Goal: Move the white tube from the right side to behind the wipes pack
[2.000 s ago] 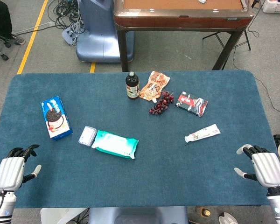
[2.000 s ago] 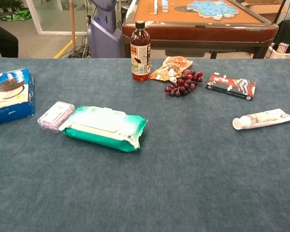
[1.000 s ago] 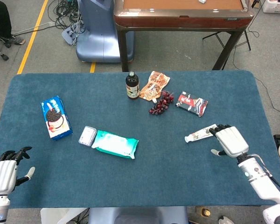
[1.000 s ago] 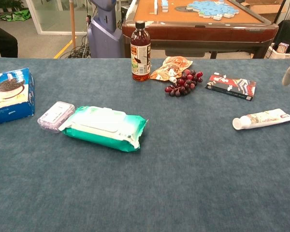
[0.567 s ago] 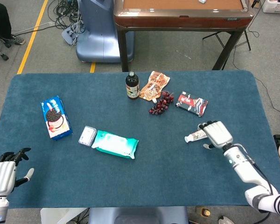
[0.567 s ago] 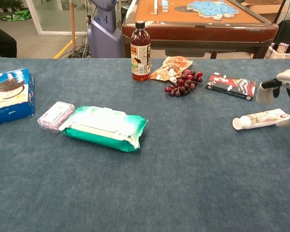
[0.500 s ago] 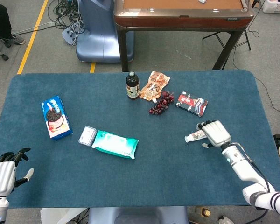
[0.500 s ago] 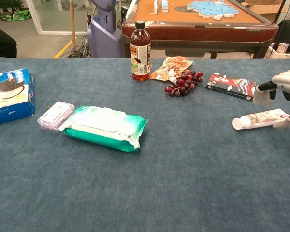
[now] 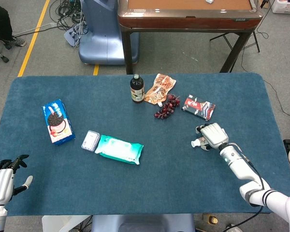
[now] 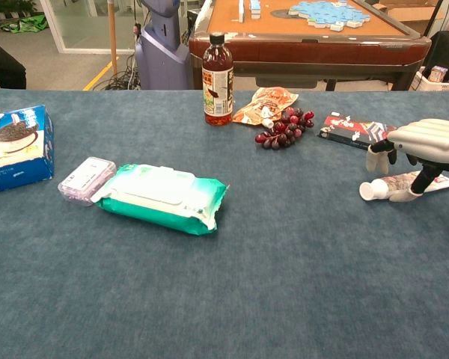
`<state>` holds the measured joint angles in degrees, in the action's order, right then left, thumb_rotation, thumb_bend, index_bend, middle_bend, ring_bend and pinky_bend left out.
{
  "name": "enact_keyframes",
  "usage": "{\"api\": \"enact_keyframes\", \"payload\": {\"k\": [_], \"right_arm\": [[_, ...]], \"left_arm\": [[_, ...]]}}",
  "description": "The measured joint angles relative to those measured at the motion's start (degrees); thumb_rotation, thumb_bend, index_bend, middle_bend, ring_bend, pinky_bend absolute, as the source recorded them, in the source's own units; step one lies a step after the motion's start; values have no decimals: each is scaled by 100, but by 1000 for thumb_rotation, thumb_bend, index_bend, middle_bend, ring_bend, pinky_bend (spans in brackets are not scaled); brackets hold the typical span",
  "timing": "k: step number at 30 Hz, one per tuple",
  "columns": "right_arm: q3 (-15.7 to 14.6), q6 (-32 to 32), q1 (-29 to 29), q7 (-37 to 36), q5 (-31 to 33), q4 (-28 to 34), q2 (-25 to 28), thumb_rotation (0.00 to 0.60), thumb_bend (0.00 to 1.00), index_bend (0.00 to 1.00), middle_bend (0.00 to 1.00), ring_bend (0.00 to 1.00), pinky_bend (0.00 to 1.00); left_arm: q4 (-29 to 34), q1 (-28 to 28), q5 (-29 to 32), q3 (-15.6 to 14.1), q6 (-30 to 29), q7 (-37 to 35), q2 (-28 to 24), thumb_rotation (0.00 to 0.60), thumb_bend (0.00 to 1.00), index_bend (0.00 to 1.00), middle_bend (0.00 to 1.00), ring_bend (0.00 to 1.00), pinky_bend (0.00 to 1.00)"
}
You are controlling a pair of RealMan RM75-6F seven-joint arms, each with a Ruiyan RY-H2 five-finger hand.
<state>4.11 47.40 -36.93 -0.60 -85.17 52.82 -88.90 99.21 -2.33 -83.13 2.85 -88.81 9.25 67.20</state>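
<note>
The white tube (image 10: 382,187) lies flat on the right of the blue table, its cap (image 9: 195,143) pointing left. My right hand (image 9: 213,135) hovers right over it; in the chest view the right hand (image 10: 426,143) has fingers (image 10: 420,181) coming down on either side of the tube, which still lies on the cloth. The hand hides most of the tube in the head view. The green and white wipes pack (image 9: 119,149) lies left of centre, also seen as the wipes pack (image 10: 165,196). My left hand (image 9: 2,185) stays at the near left edge, fingers spread, holding nothing.
A small clear box (image 9: 90,140) touches the pack's left end. A blue cookie box (image 9: 57,122) lies further left. At the back stand a dark bottle (image 9: 137,89), a snack pouch (image 9: 160,88), grapes (image 9: 167,107) and a dark packet (image 9: 198,107).
My right hand has travelled from the near right edge up and left, ending over the tube with fingers lowered around it. The left hand slid slightly down. The tube has not moved.
</note>
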Motion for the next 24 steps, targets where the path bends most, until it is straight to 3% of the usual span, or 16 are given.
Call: {"api": "enact_keyframes", "payload": {"k": [14,24], "right_arm": [[-125,-135,-42,-236,102,-336,-117,600,426,496,513,402,443],[-192,-250,-198,-283,31,-2,77,600,672,673,650,583,556]], "left_arm": [[-11,-19,13,30,50,0,20,600,246,228,433,396,201],[-5,-82,-50,44,124,-39,-24,600,246,228,433,396,201]]}}
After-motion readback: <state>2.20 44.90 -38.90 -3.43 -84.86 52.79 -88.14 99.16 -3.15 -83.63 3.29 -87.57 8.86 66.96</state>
